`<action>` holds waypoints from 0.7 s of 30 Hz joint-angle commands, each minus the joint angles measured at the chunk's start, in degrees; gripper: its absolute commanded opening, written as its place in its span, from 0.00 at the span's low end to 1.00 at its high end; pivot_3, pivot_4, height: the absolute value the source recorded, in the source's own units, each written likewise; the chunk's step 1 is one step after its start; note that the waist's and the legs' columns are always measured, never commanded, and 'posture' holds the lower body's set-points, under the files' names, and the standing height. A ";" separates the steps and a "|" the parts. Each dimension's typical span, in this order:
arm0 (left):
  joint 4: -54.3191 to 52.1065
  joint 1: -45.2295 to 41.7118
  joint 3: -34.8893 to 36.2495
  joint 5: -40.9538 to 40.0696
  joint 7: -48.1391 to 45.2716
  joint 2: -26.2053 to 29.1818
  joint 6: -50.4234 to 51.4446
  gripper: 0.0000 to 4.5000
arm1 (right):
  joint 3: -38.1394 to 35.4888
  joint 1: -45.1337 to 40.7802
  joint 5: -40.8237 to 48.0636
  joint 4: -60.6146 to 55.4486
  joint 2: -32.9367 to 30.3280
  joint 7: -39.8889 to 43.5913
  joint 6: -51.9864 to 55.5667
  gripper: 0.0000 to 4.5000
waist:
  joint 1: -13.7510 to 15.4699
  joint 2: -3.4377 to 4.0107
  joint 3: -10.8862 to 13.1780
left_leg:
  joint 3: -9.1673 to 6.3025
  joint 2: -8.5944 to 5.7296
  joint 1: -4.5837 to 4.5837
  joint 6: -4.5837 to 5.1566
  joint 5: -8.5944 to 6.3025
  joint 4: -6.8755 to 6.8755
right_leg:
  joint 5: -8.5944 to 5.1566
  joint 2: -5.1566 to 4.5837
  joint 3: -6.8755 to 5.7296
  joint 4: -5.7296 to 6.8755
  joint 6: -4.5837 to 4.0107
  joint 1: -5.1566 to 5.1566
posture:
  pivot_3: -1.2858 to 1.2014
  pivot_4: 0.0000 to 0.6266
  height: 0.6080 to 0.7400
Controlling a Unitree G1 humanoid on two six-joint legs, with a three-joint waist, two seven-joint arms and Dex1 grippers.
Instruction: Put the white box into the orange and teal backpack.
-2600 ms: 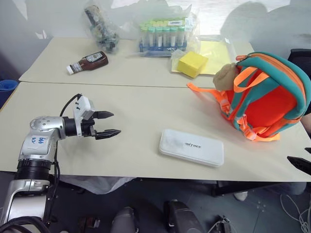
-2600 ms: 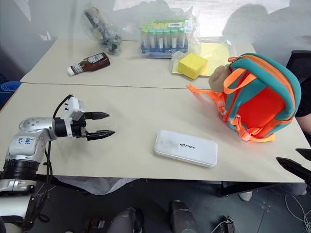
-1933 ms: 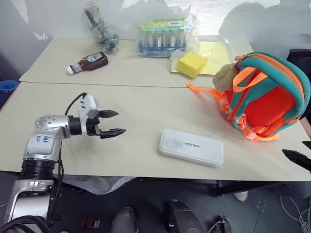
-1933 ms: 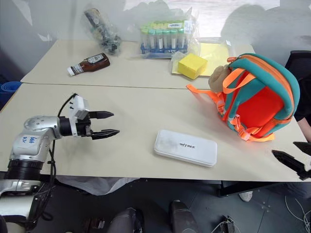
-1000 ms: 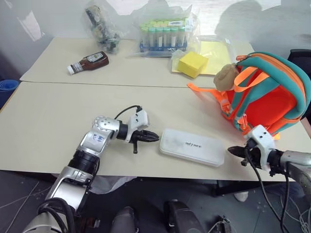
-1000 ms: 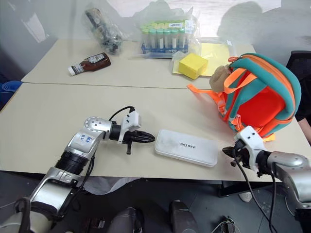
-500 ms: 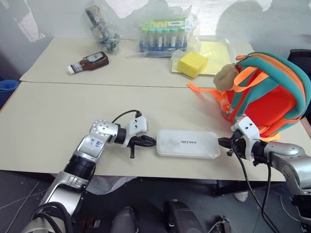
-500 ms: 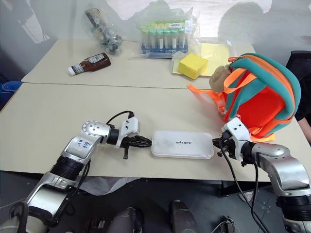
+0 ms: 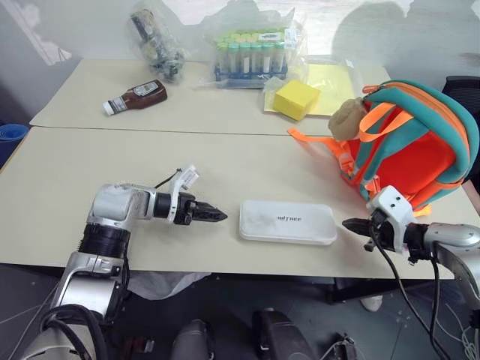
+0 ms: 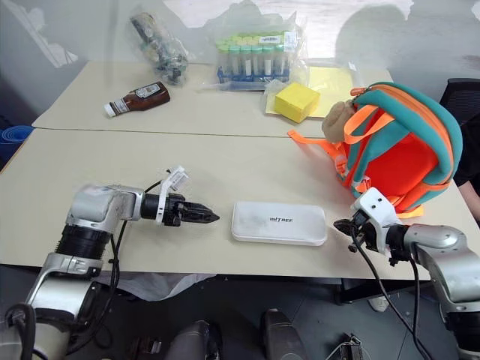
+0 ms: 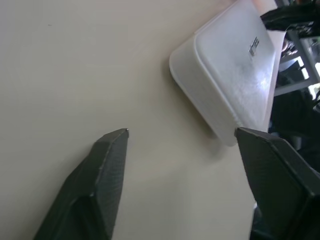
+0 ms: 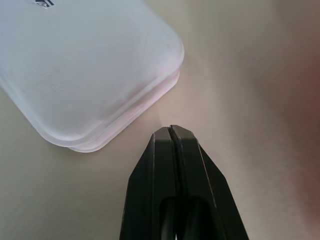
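White box (image 9: 287, 222), flat and oblong with rounded corners and small dark lettering on its lid, is seen lying flat on the near bench (image 9: 60, 180), low in the centre of the head views and close to the front edge. It is held by neither claw. The left claw (image 9: 214, 215) is placed at centre left of the frame, pointing toward the left end of the box and kept a little apart from it; in the left wrist view its two black fingers (image 11: 107, 165) are spread wide with nothing between them, and the box end is seen ahead. The right claw (image 9: 352, 224) is placed at lower right, pointing at the right end of the box, just beside it without touching; in the right wrist view its fingers are pressed together on nothing, with a rounded corner of the box just beyond the tips. The orange and teal backpack (image 9: 411, 146) is stood at the right of the frame, above the right claw, with a tan plush charm (image 9: 346, 118) at its upper left. On the far bench, a brown sauce bottle (image 9: 136, 97), a yellow block (image 9: 295, 97) and a bagged rack of tubes (image 9: 255, 51) are laid out
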 commanded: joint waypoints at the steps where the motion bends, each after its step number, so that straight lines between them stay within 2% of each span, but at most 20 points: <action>1: 2.90 -1.95 0.93 -2.31 3.13 -2.09 6.52 0.96 | -0.59 -0.18 -0.41 0.26 -1.05 1.46 -1.91 0.00 | 0.08 0.00 0.00 | 0.00 0.00 0.00 -0.01 0.00 0.00 | 0.00 -0.01 0.00 0.00 0.00 0.01 | 0.52 0.24 1.00; 9: 1.69 -4.24 2.22 -6.72 7.67 -8.06 13.91 0.96 | 0.22 -0.56 -0.34 1.16 0.38 2.38 -3.81 0.00 | 0.40 0.00 0.00 | 0.01 -0.04 -0.01 -0.02 0.00 0.04 | -0.01 -0.06 0.02 0.00 0.01 0.02 | 0.52 0.24 1.00; 13: -0.25 -2.92 1.26 -7.44 10.42 -10.26 14.01 0.96 | 0.78 -0.14 -0.01 0.13 2.23 1.66 -3.78 0.00 | 0.39 0.00 0.00 | 0.00 -0.02 0.01 -0.07 0.00 0.05 | 0.00 -0.06 0.05 0.02 0.01 0.02 | 0.52 0.24 1.00; 21: 0.99 -2.41 4.03 -9.12 13.33 -14.47 13.17 0.96 | 1.66 1.72 -0.64 -2.50 6.65 -1.76 -4.01 0.00 | 0.33 0.00 0.00 | 0.01 -0.02 0.01 -0.11 0.01 0.06 | -0.01 -0.06 0.06 0.04 0.01 0.01 | 0.52 0.24 1.00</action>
